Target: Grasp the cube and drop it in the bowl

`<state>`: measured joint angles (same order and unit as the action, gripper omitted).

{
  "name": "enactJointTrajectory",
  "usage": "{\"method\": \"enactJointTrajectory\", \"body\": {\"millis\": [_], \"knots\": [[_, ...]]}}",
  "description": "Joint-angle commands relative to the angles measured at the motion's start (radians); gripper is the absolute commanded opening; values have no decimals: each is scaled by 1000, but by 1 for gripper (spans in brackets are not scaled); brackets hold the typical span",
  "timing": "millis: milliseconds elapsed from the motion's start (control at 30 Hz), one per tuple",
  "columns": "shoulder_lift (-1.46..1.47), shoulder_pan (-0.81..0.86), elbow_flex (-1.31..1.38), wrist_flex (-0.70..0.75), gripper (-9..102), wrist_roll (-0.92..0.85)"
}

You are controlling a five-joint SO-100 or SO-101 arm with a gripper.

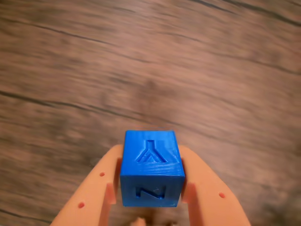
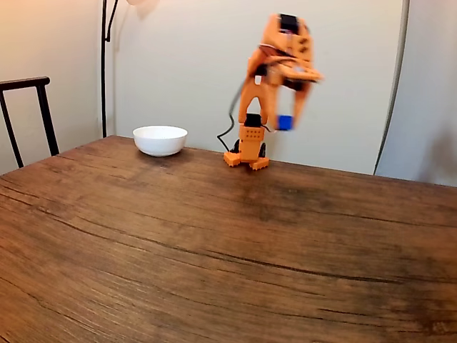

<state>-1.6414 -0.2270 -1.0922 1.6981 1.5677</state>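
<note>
The table point(image 1: 150, 70) is smeared by motion blur in the wrist view. The gripper point(image 1: 151, 188) is cut off by the bottom edge. The arm point(image 2: 282, 57) is blurred in the fixed view.

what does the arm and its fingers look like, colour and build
The arm is orange plastic throughout, on a blocky orange base with small dots on its front, black motor parts showing at the joints, and a thin dark cable looping down beside it. In the wrist view the two fingers are smooth, broad orange blades with small round holes.

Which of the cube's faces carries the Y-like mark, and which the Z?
On the cube held in the gripper, the wrist view shows the Y-like mark on the upper face and the Z on the face below it.
</note>
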Motion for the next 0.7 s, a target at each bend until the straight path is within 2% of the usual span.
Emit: {"method": "enactJointTrajectory", "body": {"millis": [0,367,667], "knots": [[-202,123,-117,57,9,57],[-617,606,-414,57,9,356],[-764,992,-554,55,9,531]]}}
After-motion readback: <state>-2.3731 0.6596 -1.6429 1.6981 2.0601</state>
